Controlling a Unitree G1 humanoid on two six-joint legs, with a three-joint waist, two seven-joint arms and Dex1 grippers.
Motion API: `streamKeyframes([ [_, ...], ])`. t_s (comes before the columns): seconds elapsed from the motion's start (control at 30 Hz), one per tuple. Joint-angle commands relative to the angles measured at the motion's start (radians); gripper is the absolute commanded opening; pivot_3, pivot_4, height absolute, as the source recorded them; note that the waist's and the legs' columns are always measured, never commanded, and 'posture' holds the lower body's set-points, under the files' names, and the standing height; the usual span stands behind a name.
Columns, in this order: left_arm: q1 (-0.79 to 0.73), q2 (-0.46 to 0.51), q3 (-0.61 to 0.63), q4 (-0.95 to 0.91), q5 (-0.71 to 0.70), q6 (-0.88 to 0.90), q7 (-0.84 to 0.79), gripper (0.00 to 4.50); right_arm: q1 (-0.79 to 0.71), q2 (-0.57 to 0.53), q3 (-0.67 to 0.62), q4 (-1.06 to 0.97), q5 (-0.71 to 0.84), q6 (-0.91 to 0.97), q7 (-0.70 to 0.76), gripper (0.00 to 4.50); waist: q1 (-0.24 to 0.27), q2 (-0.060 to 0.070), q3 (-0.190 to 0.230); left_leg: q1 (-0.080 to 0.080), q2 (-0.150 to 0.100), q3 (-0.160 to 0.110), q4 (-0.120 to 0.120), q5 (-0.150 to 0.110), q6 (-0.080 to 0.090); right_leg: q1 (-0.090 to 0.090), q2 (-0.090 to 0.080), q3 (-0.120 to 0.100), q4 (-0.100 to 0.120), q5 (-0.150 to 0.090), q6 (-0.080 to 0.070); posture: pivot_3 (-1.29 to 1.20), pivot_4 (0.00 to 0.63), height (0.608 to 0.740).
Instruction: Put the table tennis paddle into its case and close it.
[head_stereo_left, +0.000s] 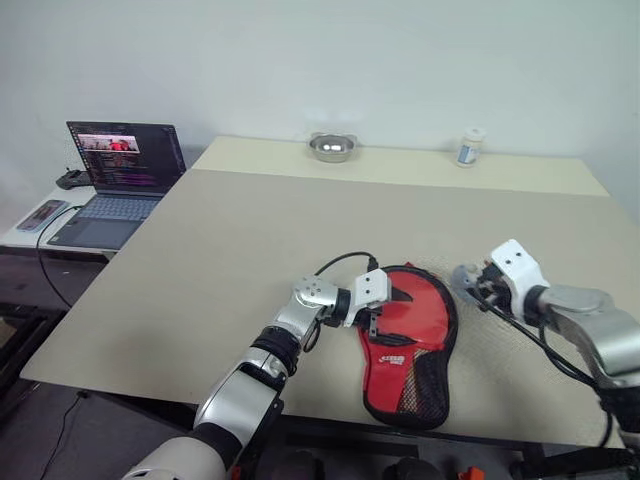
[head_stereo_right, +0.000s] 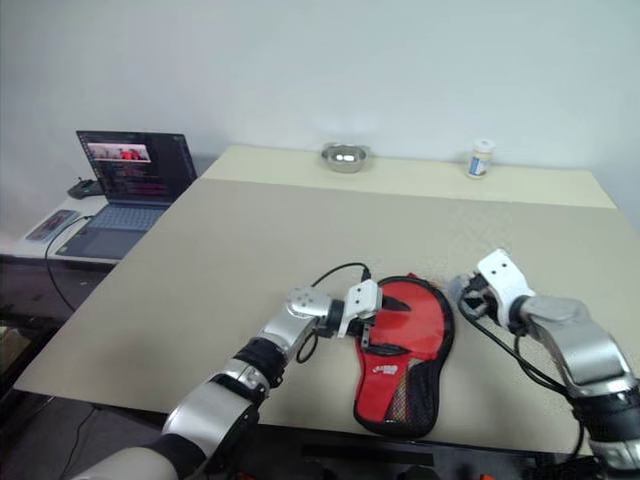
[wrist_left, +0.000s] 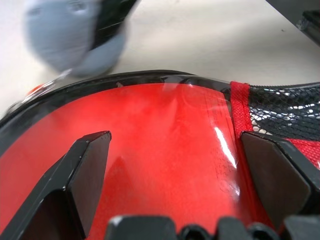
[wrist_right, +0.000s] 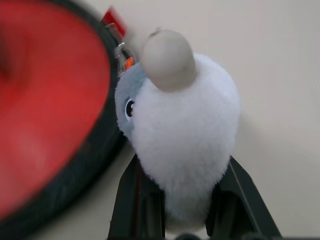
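The case (head_stereo_left: 408, 340) lies red side up near the front edge of the table (head_stereo_left: 230, 250), round end far, mesh pocket end near. The table tennis paddle is not seen as a separate item; whether it is already inside the case cannot be told from these views. The left gripper (head_stereo_left: 372, 312) is laid on the case's left part with fingers (wrist_left: 87, 165) spread wide on the red face, nothing held. The right gripper (wrist_right: 172, 195) sits just right of the case's round end and is clamped on a fluffy grey-white plush charm (wrist_right: 175, 130), which appears tied to a zipper pull (wrist_right: 122, 52) at the black rim. Judged step: closing the zip. To do it well, the case should be pinned flat by the left gripper while the charm is drawn along the rim line, not lifted away from it, so the slider runs instead of dragging the pouch. Risk: the soft plush slipping out of the grip under pull.
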Motion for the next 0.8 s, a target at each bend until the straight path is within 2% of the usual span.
streamKeyframes([
  [0.03,0.036,-0.026,-0.032,0.087,0.050,0.033,0.020,4.50,0.119,-0.105,-0.090,-0.097,0.022,0.024,0.078,0.53,0.008,0.000,0.000,0.000,0.000,-0.001,0.000,0.000,0.000,0.002,0.000,-0.001,-0.002,0.000,0.000,0.00,0.150,0.740],
  [0.17,0.033,-0.038,-0.030,0.107,0.053,0.040,0.024,4.50,0.256,-0.181,-0.165,-0.206,0.067,0.052,0.146,0.52,0.012,0.005,-0.005,0.001,0.000,-0.004,-0.001,-0.001,0.001,0.007,0.000,-0.005,-0.011,0.001,0.002,0.00,0.150,0.740],
  [0.3,0.027,-0.052,-0.036,0.126,0.062,0.039,0.036,4.50,0.439,-0.255,-0.257,-0.412,0.160,0.107,0.270,0.52,0.017,0.004,-0.006,0.001,0.000,-0.005,0.000,-0.001,0.002,0.009,-0.001,-0.006,-0.012,0.001,0.003,0.00,0.150,0.740],
  [0.5,0.021,-0.067,-0.044,0.145,0.080,0.033,0.055,4.50,0.632,-0.275,-0.347,-0.647,0.271,0.170,0.358,0.52,0.017,0.002,-0.008,0.005,0.000,-0.007,0.000,-0.001,0.002,0.014,-0.005,-0.008,-0.013,-0.002,0.008,0.00,0.150,0.740],
  [0.67,0.019,-0.078,-0.048,0.155,0.093,0.029,0.072,4.50,0.776,-0.281,-0.420,-0.730,0.295,0.180,0.406,0.52,0.017,0.001,-0.008,0.014,0.000,-0.009,-0.001,-0.001,0.001,0.022,-0.009,-0.012,-0.017,-0.004,0.010,0.00,0.150,0.740],
  [0.8,0.017,-0.085,-0.049,0.161,0.102,0.027,0.083,4.50,0.896,-0.285,-0.506,-0.792,0.342,0.171,0.484,0.52,0.017,0.001,-0.008,0.014,-0.002,-0.013,-0.002,-0.002,0.001,0.023,-0.012,-0.017,-0.018,-0.004,0.011,0.00,0.150,0.740],
])
